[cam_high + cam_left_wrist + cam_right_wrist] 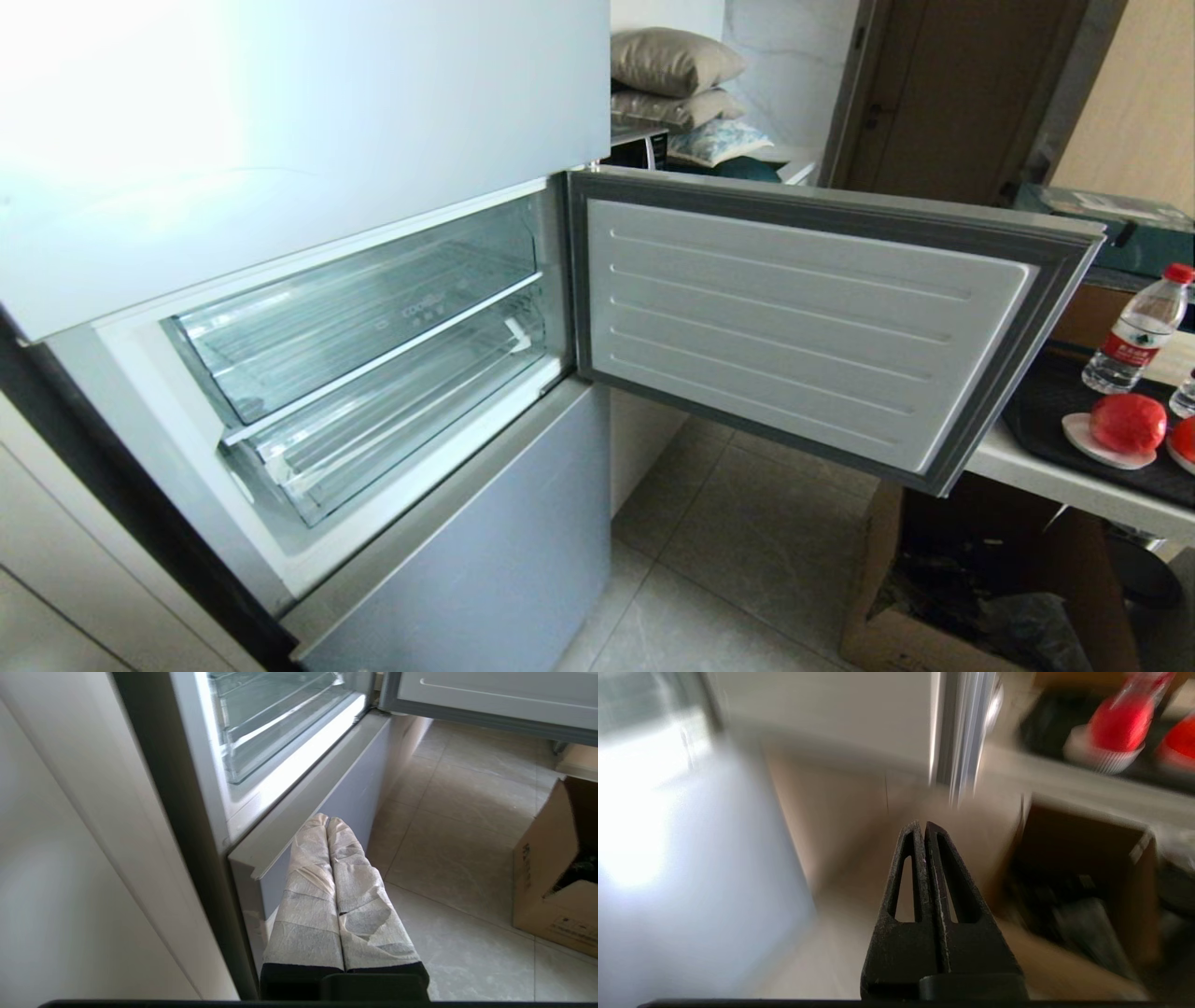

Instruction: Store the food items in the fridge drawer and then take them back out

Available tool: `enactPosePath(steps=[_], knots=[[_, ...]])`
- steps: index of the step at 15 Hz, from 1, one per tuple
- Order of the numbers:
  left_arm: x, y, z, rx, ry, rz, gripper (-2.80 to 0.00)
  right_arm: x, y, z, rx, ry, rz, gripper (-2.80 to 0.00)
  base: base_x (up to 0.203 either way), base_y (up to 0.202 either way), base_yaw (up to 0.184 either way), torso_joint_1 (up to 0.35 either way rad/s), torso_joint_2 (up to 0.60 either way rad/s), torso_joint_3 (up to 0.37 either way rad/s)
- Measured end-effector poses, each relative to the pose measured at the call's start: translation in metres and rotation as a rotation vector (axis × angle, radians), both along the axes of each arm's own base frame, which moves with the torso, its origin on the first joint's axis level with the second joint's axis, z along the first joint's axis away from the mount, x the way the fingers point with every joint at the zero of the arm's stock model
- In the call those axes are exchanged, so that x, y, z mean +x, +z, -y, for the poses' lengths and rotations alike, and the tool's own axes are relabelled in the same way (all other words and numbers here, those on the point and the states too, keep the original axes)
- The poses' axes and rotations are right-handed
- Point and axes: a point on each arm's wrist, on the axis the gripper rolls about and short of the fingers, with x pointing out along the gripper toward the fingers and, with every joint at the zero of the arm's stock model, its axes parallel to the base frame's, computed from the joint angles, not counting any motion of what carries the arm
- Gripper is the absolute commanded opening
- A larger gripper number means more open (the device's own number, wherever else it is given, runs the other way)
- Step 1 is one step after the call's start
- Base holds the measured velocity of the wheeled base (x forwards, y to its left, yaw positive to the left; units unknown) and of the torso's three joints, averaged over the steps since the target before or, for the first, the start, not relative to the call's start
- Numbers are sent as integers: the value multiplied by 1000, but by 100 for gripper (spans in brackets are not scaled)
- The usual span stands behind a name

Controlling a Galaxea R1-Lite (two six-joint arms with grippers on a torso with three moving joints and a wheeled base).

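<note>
The fridge door (803,317) stands swung open to the right. Inside, the fridge drawer (392,420) sits pushed in below an upper clear bin (355,308), its long axis running across the compartment, front lip facing out. A red fruit (1127,422) rests on a small saucer (1083,439) on the surface (1055,481) at right, beside a water bottle (1134,331). The left end effector (327,821), fingers pressed together, hangs by the lower fridge door (336,788). The right end effector (923,825), also pressed together and empty, points over the floor (859,868) toward a cardboard box (1078,868).

Fridge drawer (401,411): clear glossy plastic, ribbed floor. Fridge door liner (794,317): matt white plastic, ribbed. Left tool (327,820): fingers wrapped in rough whitish cloth tape. Right tool (923,825): matt black plastic, scuffed. Apple (1127,422): glossy red. Box (556,868): brown cardboard. Floor (747,541): smooth tiles.
</note>
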Motion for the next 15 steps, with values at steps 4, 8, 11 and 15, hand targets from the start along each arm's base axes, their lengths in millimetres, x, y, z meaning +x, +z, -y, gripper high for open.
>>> enactPosePath(steps=[4,8,11,15], knots=[[0,0,0,0,0,0,-280,10,83,1,395,-112,222,-280,0,0,0,0,0,0],[0,0,0,0,1,0,-280,72,132,17,743,-145,229,-280,0,0,0,0,0,0],[0,0,0,0,1,0,-280,125,142,51,952,-95,156,-280,0,0,0,0,0,0],[0,0,0,0,0,0,-280,174,150,114,1011,-140,190,-280,0,0,0,0,0,0]])
